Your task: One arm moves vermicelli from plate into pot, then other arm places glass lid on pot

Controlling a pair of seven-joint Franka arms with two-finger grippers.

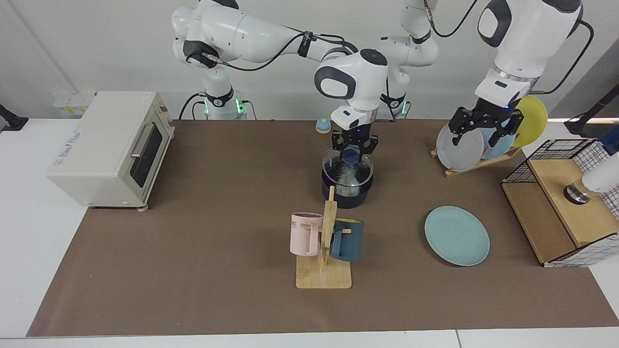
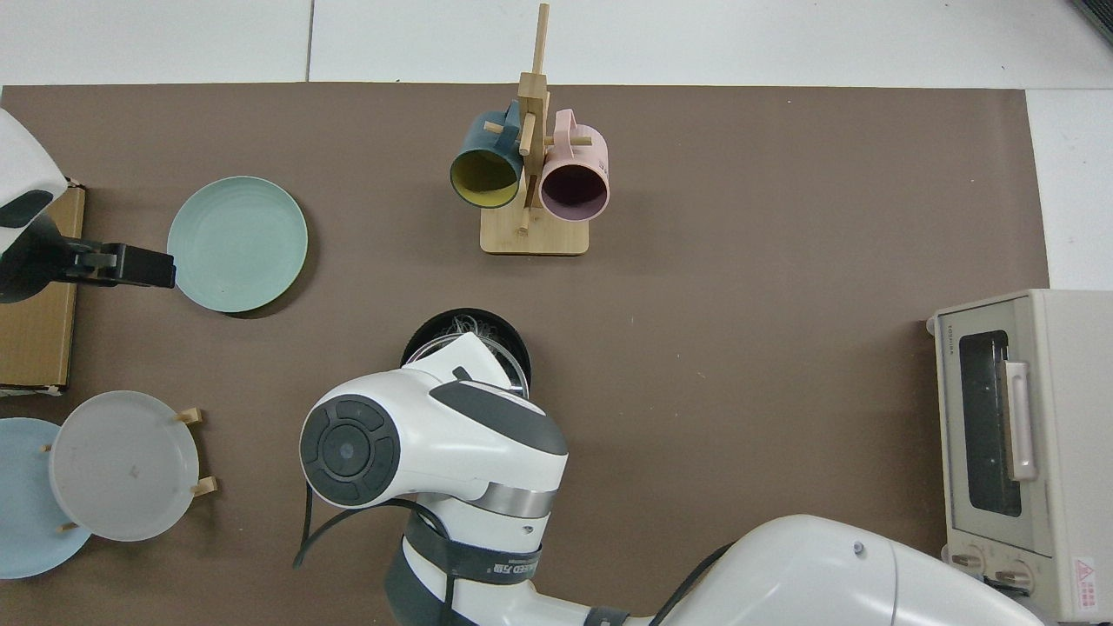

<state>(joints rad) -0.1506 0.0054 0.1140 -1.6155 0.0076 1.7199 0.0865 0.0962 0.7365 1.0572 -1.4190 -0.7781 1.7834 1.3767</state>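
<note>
A robotics lab dressed as a mock kitchen: 2 white arms bolted at 12 o'clock behind a white table (image 1: 29, 203) under a brown mat (image 1: 193, 241), bare grey walls, loose cables. Kitchen props sit around: toaster oven (image 1: 109, 147) at 9 o'clock, plate rack (image 1: 476, 159) at 2, mug stand (image 1: 324, 270) at 6.
</note>
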